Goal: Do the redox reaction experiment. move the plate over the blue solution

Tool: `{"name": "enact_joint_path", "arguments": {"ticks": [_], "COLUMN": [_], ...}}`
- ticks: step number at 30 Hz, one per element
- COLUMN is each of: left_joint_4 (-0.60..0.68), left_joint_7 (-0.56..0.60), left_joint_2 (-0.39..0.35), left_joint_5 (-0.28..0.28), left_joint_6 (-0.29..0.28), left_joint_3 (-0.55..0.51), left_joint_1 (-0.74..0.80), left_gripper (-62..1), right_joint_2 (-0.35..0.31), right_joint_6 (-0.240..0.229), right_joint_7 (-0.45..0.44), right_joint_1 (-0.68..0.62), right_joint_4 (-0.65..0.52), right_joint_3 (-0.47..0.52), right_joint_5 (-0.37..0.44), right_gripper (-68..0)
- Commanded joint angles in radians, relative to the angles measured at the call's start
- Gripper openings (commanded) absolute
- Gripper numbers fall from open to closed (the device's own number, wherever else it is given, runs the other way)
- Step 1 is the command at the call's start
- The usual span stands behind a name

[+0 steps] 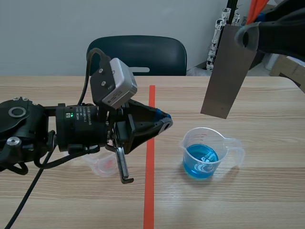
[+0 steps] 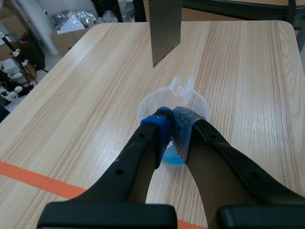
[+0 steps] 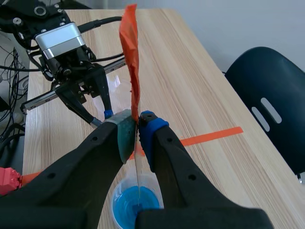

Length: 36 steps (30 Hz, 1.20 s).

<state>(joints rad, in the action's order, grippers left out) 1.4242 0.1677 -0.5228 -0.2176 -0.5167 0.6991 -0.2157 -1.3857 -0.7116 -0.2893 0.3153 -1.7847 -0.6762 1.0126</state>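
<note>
Plate (image 1: 226,71): your right gripper (image 3: 137,126) pinches its top end, so it hangs down, ready for the solution (image 1: 200,161).
Left gripper (image 2: 172,125): closed, empty, near the beaker (image 1: 188,139).

The plate (image 1: 228,71) looks matt metal, the beaker (image 1: 225,143) clear plastic, the table (image 1: 267,191) wood.

The plate (image 1: 228,71) is a flat grey rectangle hanging in the air at the scene's right. It is nearly upright, slightly tilted, and pinched at its upper end by the right gripper (image 3: 138,125). Its lower edge hangs apart above the clear cup (image 1: 190,142) (upright, with handle and spout), which holds the shallow blue solution (image 1: 200,161) and stands right of the middle.
</note>
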Motion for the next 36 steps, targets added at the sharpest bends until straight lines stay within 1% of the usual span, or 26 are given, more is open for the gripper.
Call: {"name": "enact_joint_path", "arguments": {"ticks": [1,3,6,8,12,15,17,25,36], "left_joint_4": [0.014,0.014,0.014,0.014,0.013,0.007,0.007,0.007,0.007], "left_joint_7": [0.014,0.001,-0.009,-0.009,-0.013,-0.019,-0.026,-0.027,-0.027], "left_joint_2": [0.010,0.010,0.010,0.010,0.010,0.010,0.010,0.010,0.010], "left_joint_5": [-0.018,-0.042,-0.042,-0.042,-0.065,-0.085,-0.085,-0.086,-0.086], "left_joint_6": [0.005,0.005,0.005,0.005,0.005,0.005,0.005,0.005,0.005], "left_joint_3": [-0.001,-0.001,-0.001,-0.001,-0.001,-0.001,-0.001,-0.001,-0.001], "left_joint_1": [-0.003,-0.003,-0.002,-0.002,-0.002,-0.002,0.000,0.000,0.000], "left_gripper": [-58.2,-58.2,-58.2,-58.2,-58.2,-58.2,-58.2,-58.2,-58.2], "right_joint_2": [-0.005,-0.005,-0.005,-0.005,-0.005,-0.005,-0.005,-0.005,-0.005], "right_joint_6": [0.003,-0.001,-0.034,-0.034,-0.034,-0.034,-0.034,-0.034,-0.034], "right_joint_7": [-0.029,-0.043,-0.070,-0.111,-0.201,-0.235,-0.246,-0.268,-0.268], "right_joint_1": [0.011,0.011,0.009,-0.007,-0.044,-0.065,-0.072,-0.072,-0.072], "right_joint_4": [0.019,0.037,0.066,0.085,0.104,0.105,0.105,0.122,0.123], "right_joint_3": [0.010,0.010,0.010,0.010,0.010,0.010,0.010,0.010,0.010], "right_joint_5": [0.011,0.010,0.003,0.000,-0.085,-0.119,-0.129,-0.127,-0.127], "right_gripper": [-66.9,-66.9,-66.9,-66.9,-66.9,-66.9,-66.9,-66.9,-66.9]}}
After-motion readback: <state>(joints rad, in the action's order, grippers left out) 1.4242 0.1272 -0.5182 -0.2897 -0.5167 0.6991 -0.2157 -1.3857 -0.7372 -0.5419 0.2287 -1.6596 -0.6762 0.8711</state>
